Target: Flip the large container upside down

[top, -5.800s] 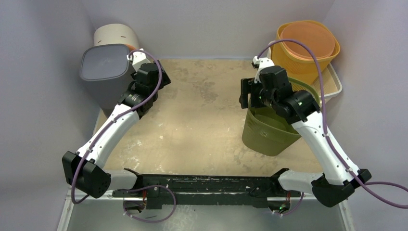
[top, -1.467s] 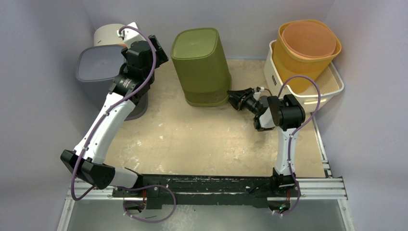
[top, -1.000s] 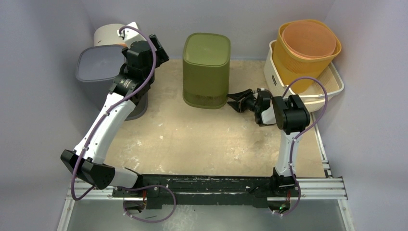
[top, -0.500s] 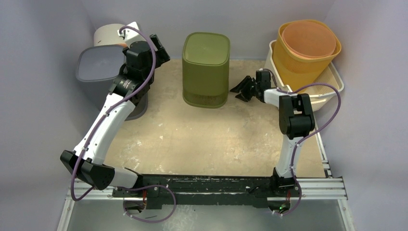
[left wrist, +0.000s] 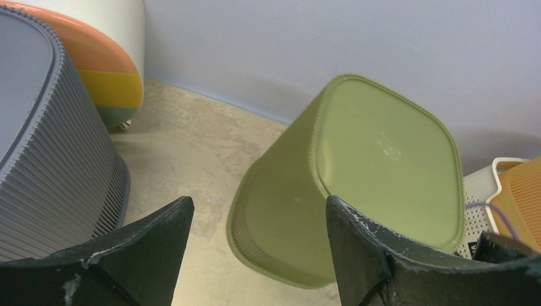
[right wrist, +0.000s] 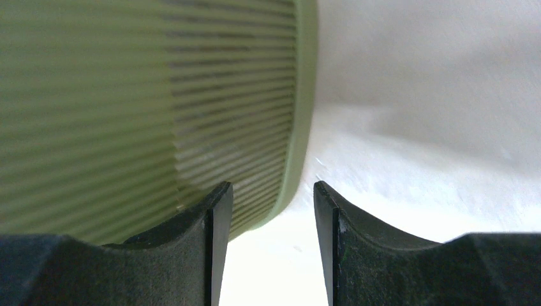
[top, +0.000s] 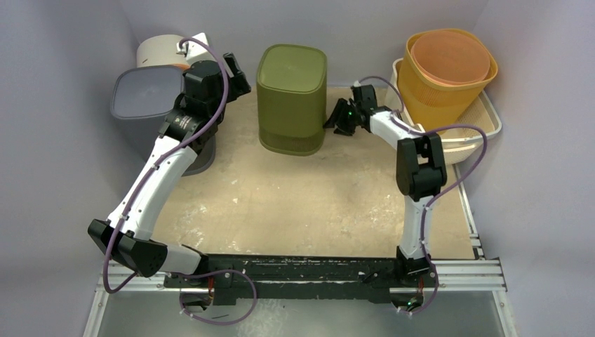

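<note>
Right gripper: your 2 jaws stand spread, just beside the right wall of the large container | table: large container stands at its far middle, base up, mouth down | grey bin: far left | left gripper: spread, holding nothing, between grey bin and large container.

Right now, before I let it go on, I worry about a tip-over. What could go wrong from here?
1. The right gripper, jaws open, sits close by the right side of the inverted green container; a push there could topple it leftward.
2. The left gripper, open, and the gray bin stand on that side, so a falling container may strike them.
</note>
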### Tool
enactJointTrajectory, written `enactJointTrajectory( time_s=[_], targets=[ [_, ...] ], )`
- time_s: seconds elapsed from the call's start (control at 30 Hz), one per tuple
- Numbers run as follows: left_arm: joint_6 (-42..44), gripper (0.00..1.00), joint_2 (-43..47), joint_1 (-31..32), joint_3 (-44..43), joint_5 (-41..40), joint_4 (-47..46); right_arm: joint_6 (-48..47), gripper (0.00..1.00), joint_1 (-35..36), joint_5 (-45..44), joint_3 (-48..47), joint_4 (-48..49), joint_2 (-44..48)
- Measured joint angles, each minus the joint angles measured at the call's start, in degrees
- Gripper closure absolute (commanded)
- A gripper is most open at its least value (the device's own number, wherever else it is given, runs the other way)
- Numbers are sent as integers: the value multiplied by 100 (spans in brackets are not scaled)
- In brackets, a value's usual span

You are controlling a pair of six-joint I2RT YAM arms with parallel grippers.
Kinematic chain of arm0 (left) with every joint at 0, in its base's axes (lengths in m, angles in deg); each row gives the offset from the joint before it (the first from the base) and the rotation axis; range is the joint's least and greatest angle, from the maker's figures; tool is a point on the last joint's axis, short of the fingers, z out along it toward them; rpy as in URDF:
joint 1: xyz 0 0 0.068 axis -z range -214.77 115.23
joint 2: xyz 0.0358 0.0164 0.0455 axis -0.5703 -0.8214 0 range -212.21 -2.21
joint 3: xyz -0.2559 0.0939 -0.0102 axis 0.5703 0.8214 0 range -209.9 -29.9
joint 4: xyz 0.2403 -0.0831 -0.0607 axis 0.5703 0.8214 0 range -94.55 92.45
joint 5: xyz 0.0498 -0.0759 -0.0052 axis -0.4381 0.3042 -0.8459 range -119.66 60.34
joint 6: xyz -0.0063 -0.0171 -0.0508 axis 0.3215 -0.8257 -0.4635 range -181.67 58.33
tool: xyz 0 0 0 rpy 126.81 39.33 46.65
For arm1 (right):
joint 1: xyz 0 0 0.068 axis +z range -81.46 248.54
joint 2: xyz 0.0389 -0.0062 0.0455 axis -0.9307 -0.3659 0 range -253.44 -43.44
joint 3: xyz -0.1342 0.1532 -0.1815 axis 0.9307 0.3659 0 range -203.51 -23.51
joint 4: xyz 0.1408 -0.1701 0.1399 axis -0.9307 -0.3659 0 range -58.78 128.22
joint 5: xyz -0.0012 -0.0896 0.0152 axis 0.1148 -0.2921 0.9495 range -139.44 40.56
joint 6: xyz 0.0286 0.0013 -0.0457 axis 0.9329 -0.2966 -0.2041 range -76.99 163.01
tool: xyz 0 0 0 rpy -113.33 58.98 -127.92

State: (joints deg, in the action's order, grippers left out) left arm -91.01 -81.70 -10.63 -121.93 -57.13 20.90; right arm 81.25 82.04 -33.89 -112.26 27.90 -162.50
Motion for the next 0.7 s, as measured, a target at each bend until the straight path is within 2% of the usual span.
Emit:
enactJointTrajectory(
  time_s=[0.2,0.37,0.7],
  targets=[
    [46,27,22,0,-2,114,-7,-68,48,369,251,-1685,-17,-1145],
    [46,27,98,0,-2,192,-46,98,48,715,835,-2614,7,-1991],
    [44,27,120,0,7,323,-131,531,43,1200,2090,-3040,772,-2415]
  ],
)
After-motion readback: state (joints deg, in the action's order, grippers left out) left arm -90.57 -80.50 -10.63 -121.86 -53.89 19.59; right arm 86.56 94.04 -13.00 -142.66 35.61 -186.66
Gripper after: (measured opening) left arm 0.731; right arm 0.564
